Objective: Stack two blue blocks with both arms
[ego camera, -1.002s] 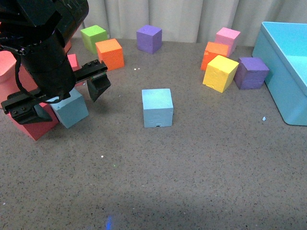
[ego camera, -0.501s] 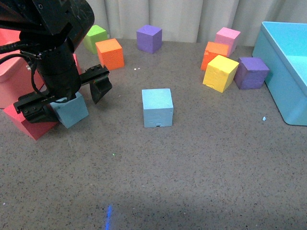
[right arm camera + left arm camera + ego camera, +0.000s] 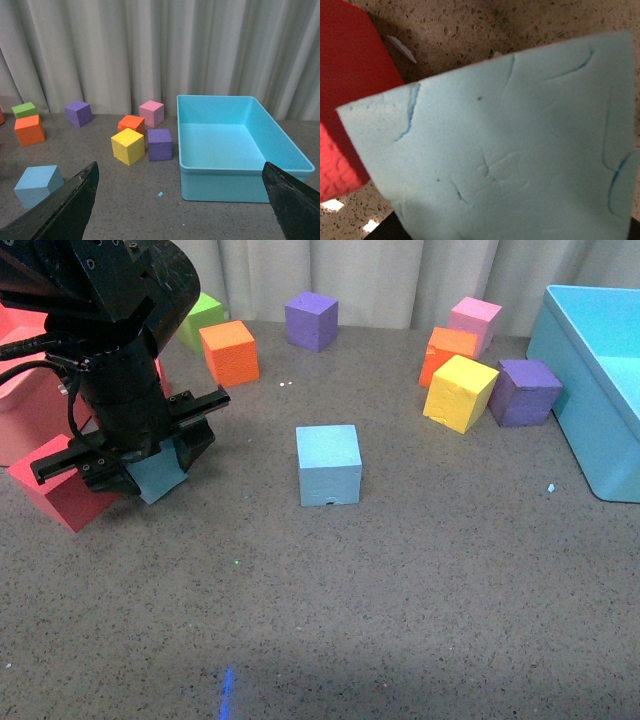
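The middle block [image 3: 328, 462] sits at the centre of the counter [image 3: 400, 590]. The left block [image 3: 158, 478] lies to its left, near the left edge, between the fingers of the left gripper [image 3: 148, 460]. A side cube [image 3: 55, 490] is just beside it, further left. Toward the far left corner, a front cube [image 3: 229, 351] stands before a back cube [image 3: 205, 315]. A lone cube [image 3: 311, 320] stands at the far edge, behind the middle block. The bin [image 3: 580, 390] lies along the right edge, with a cluster [image 3: 462, 390] of four cubes just left of it.

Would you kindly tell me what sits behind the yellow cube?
An orange cube directly behind the yellow cube, a pink cube further back. The orange one's lower part is covered.
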Controlling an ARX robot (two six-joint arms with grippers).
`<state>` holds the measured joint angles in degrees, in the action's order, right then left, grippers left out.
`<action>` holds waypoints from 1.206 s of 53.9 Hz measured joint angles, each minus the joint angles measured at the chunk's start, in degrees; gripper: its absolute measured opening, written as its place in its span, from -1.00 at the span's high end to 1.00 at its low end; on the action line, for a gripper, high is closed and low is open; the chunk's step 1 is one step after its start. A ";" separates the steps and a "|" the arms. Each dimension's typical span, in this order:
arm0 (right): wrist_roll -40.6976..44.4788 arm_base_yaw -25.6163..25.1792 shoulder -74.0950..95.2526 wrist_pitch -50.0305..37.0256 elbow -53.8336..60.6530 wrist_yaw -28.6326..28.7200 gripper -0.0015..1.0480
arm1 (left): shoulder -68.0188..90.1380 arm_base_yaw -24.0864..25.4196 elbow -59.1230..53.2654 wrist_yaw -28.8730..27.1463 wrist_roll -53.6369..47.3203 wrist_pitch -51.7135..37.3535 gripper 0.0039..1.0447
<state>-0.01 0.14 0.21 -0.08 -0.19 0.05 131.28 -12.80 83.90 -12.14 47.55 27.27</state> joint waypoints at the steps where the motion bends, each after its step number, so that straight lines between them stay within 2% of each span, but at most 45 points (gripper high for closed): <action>1: 0.00 0.00 0.00 0.00 0.00 0.02 -0.82 | -0.35 -0.15 -0.28 -0.02 -0.02 -0.02 0.10; 16: 0.00 0.00 0.00 0.00 0.00 0.02 -0.82 | -7.89 -5.09 -3.17 -0.59 -1.64 -0.92 0.10; 42: 0.00 0.00 0.00 0.00 0.00 0.02 -0.82 | -11.67 -19.54 -1.55 1.57 -6.88 1.14 0.14; 52: 0.00 0.00 0.00 0.00 0.00 0.00 -0.82 | -9.94 -21.55 1.77 1.40 -10.16 0.81 0.14; 65: 0.00 0.00 0.00 0.00 0.00 0.00 -0.82 | -7.63 -21.75 3.48 0.81 -14.86 0.96 0.15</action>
<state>-0.01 0.14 0.21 -0.08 -0.19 0.05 123.66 -34.54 87.37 -11.33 32.69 28.23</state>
